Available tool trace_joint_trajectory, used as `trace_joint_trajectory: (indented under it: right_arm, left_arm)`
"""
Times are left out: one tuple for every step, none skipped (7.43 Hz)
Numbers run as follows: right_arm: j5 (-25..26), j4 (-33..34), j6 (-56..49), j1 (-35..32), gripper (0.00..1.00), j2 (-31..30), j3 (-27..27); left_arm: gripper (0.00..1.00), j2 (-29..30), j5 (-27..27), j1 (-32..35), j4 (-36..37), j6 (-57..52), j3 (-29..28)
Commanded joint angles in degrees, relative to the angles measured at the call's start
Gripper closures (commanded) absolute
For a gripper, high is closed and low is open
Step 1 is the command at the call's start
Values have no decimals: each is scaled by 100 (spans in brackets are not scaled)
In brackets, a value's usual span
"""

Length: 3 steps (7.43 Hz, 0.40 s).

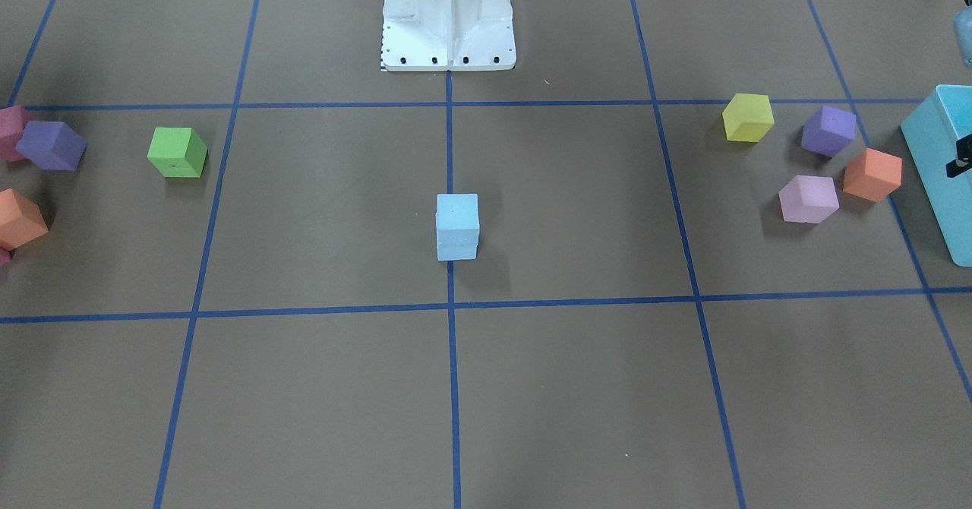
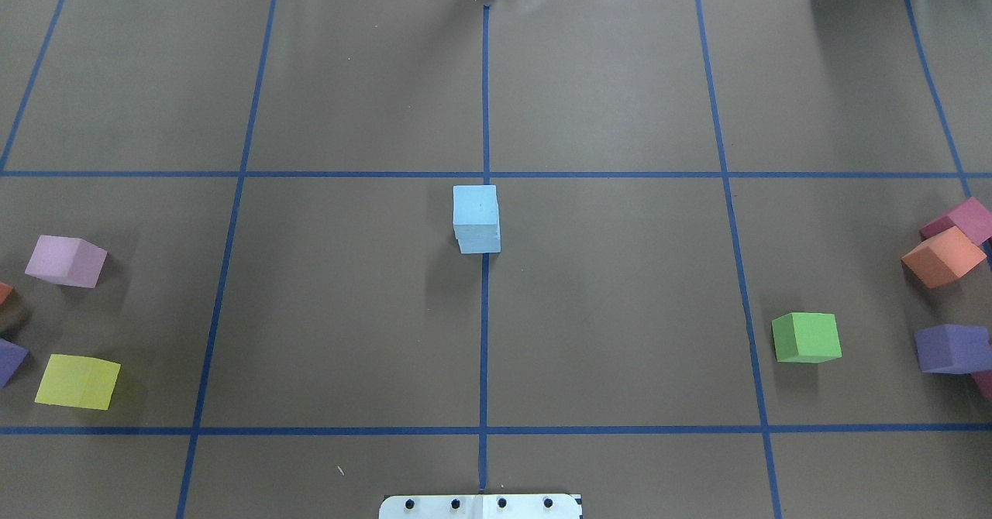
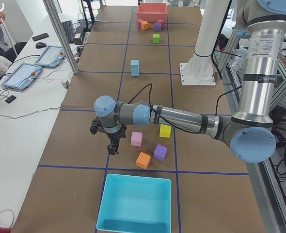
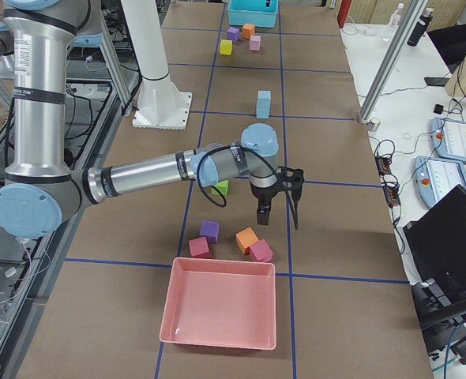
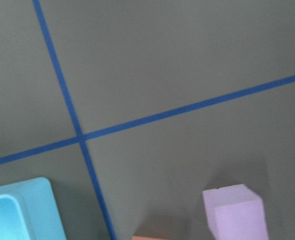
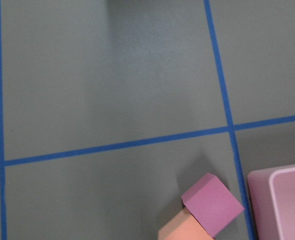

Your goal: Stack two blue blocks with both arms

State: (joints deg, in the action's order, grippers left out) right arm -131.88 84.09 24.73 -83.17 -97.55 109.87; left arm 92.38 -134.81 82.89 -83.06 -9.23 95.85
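Imo you're pretty much finishing up: blue blocks (image 2: pixel 477 218) are sitting stacked at table centre on the tape line, left gripper (image 3: pixel 106 141) & right gripper (image 4: pixel 278 219) are hovering well away, they're both spread open tbh.

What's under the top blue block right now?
Under the top blue block sits the other blue block, edges nearly flush, on the table over the centre tape line. Their touching faces and the tape beneath are hidden.

Two pale blue blocks (image 1: pixel 457 226) sit stacked, nearly flush, on the centre tape line (image 1: pixel 449 144)
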Motion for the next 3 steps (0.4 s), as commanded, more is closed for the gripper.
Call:
trace_joint_trajectory:
  right_arm:
    - [-31, 11, -224, -111, 0, -194, 52]
    - [-57, 11, -223, -103, 0, -194, 52]
    - [-101, 11, -223, -103, 0, -194, 52]
  left_arm:
    - [1, -334, -2, 52, -26, -70, -23]
    - [1, -369, -2, 52, -26, -62, -31]
    - [1, -370, -10, 52, -26, -61, -31]
